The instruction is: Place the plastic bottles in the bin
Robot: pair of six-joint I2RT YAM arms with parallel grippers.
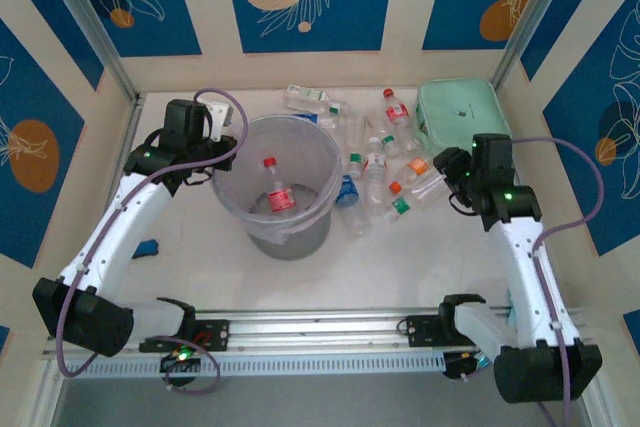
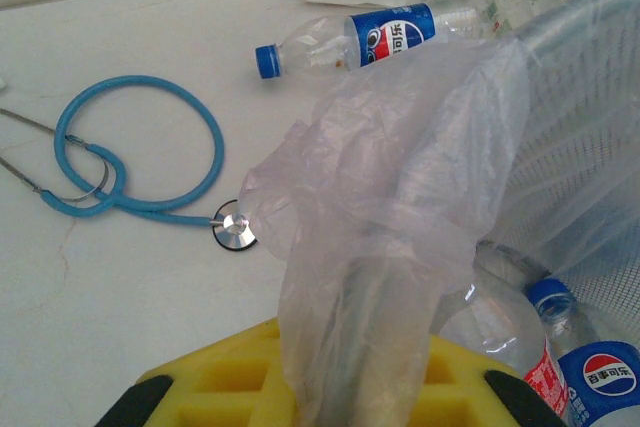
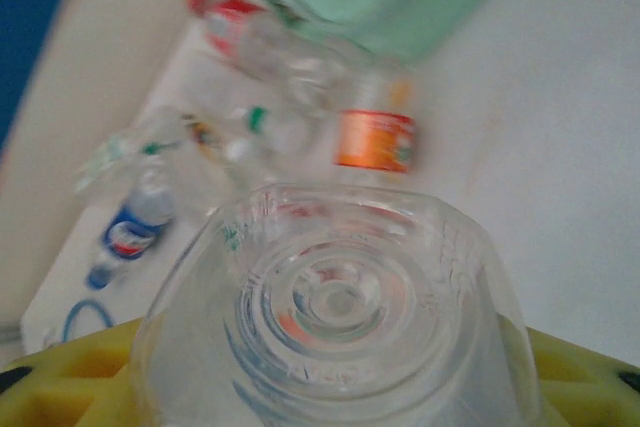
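The left claw [image 2: 340, 382] is clamping the plastic liner [image 2: 400, 197] of the bin [image 1: 300, 125], which is standing in the middle of the counter [image 1: 420, 257]. The right claw [image 3: 335, 377] is gripping a clear bottle [image 3: 340, 297]; more plastic bottles [image 1: 375, 172] are lying beside the bin.

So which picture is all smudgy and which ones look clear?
Right wrist view: smeared, the clear bottle up close fairly sharp but the orange label behind it soft. Left wrist view: sharp on the stethoscope and liner. Top external view: crisp, evenly lit bin.
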